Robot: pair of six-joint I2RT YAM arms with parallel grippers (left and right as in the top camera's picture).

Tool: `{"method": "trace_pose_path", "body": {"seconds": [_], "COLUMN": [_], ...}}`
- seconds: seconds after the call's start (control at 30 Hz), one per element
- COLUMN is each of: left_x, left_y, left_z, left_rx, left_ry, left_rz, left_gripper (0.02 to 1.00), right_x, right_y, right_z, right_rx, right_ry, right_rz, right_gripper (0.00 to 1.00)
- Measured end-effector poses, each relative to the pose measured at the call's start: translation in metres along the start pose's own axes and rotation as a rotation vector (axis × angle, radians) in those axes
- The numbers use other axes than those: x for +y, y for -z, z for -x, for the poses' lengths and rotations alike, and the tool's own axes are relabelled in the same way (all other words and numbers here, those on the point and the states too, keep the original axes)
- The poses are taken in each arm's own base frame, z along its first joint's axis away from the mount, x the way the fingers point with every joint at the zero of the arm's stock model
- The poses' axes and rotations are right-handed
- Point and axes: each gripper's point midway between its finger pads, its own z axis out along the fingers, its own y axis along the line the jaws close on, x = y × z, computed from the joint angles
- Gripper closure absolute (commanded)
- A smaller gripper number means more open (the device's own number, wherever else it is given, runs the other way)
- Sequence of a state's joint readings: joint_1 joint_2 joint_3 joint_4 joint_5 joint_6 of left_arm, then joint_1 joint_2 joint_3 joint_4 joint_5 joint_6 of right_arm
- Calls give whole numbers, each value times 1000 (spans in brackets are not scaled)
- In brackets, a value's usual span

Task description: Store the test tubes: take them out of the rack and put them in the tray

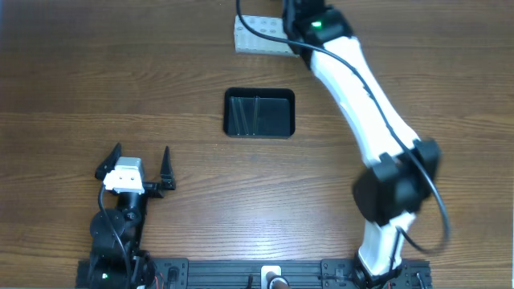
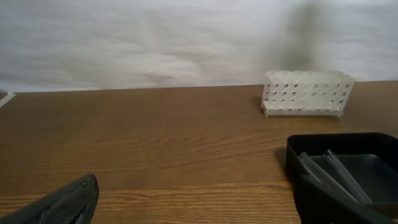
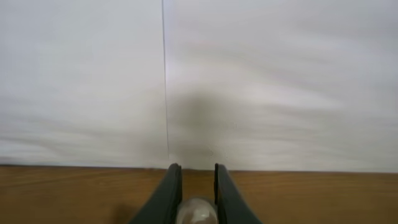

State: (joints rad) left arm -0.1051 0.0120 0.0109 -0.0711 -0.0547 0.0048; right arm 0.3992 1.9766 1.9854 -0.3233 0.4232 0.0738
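Observation:
The white perforated rack (image 1: pixel 255 37) stands at the table's far edge; it is also in the left wrist view, the rack (image 2: pixel 306 93) against the white wall. My right gripper (image 1: pixel 294 11) is over the rack's right end. In the right wrist view the right gripper (image 3: pixel 196 169) is shut on the rounded end of a clear test tube (image 3: pixel 196 212). The black tray (image 1: pixel 228 112) lies mid-table with a few clear tubes (image 1: pixel 253 113) lying in it. My left gripper (image 1: pixel 140 159) stands open near the front left, nothing between its fingers (image 2: pixel 69 202).
The right arm's white link (image 1: pixel 361 88) runs diagonally across the right half of the table, past the tray's right side. Bare wood lies to the left of the tray (image 2: pixel 339 139) and between it and the rack. A white wall backs the table.

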Motion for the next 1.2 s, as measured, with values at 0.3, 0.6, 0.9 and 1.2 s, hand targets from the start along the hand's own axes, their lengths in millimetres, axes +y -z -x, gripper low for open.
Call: {"method": "trace_pose_path", "body": {"seconds": [0.3,0.6,0.9,1.2], "left_x": [0,0,0,0], "left_y": [0,0,0,0], "left_z": [0,0,0,0], "left_rx": [0,0,0,0], "left_ry": [0,0,0,0], "left_rz": [0,0,0,0], "left_gripper": [18,18,18,23], "right_x": [21,48,60,55], "right_y": [79,71,54,55], "right_z": [-56,-173,-262,-283], "right_rx": [339,732,957,1012], "right_ry": [-39,-122,-95,-65], "right_rz": [55,51,3,-36], "right_gripper": [954,987,982,989]}}
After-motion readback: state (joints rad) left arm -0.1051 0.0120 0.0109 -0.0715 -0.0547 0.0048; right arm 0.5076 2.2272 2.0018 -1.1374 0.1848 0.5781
